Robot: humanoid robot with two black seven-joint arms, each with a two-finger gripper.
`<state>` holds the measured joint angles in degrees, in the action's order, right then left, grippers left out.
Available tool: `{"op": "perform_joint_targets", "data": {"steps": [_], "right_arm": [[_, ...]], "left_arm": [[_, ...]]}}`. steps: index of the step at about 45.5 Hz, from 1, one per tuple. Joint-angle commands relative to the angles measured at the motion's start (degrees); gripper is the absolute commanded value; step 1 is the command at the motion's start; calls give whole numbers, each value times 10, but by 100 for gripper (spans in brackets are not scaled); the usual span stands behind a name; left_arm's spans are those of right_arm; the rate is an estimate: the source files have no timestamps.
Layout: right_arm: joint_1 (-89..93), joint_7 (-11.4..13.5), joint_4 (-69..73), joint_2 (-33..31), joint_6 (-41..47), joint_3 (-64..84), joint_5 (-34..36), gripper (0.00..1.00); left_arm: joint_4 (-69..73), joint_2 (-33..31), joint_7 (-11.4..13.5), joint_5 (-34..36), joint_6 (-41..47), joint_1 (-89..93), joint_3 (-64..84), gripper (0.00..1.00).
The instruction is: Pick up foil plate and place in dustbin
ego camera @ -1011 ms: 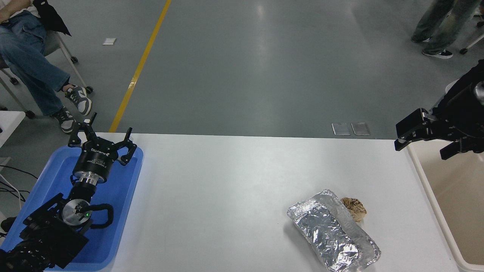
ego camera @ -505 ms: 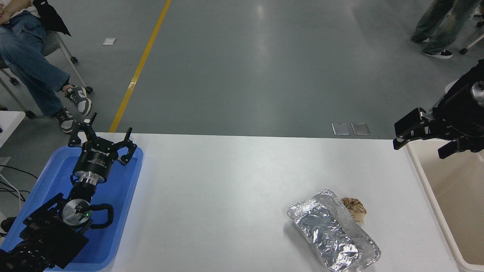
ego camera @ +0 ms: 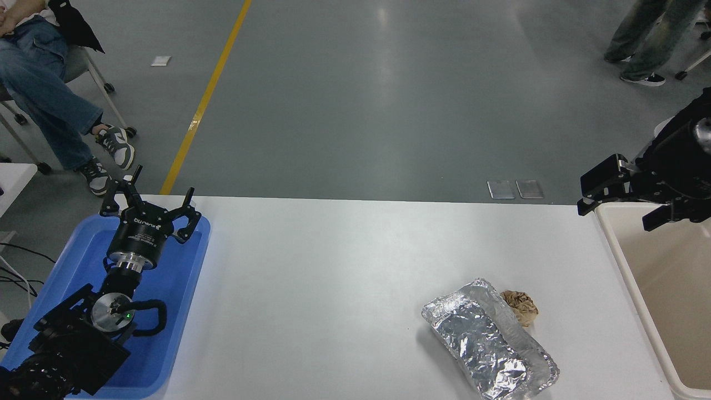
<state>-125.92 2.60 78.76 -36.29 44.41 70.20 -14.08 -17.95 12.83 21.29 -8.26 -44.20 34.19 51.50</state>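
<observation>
Head view: foil plate (ego camera: 489, 347) laid flat on white table (ego camera: 333, 278), near-right area, brown paper ball (ego camera: 520, 306) touching its far rim, right gripper (ego camera: 619, 200) held w/ fingers apart above far-left corner of dustbin (ego camera: 627, 272), well apart from plate, left gripper (ego camera: 150, 208) parked over blue tray (ego camera: 183, 294), fingers spread.

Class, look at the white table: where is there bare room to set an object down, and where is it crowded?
Bare: the wide stretch between the blue tray and the foil plate, plus the far strip ahead of the plate. Crowded: the near right, where the paper ball touches the plate beside the dustbin.
</observation>
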Motion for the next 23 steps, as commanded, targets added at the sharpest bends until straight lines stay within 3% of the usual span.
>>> {"op": "perform_joint_targets", "data": {"steps": [1, 12, 15, 19, 23], "right_arm": [[70, -3, -3, 5, -55, -40, -26, 100], [229, -10, -13, 42, -156, -146, -158, 100], [260, -23, -31, 51, -168, -159, -200, 100], [291, -60, -60, 54, -179, -161, -254, 100], [313, -68, -66, 54, -180, -161, -267, 100]], "left_arm": [[-1, 0, 0, 0, 0, 0, 0, 100], [0, 0, 0, 0, 0, 0, 0, 100], [0, 0, 0, 0, 0, 0, 0, 100], [0, 0, 1, 0, 0, 0, 0, 100], [0, 0, 1, 0, 0, 0, 0, 100]]}}
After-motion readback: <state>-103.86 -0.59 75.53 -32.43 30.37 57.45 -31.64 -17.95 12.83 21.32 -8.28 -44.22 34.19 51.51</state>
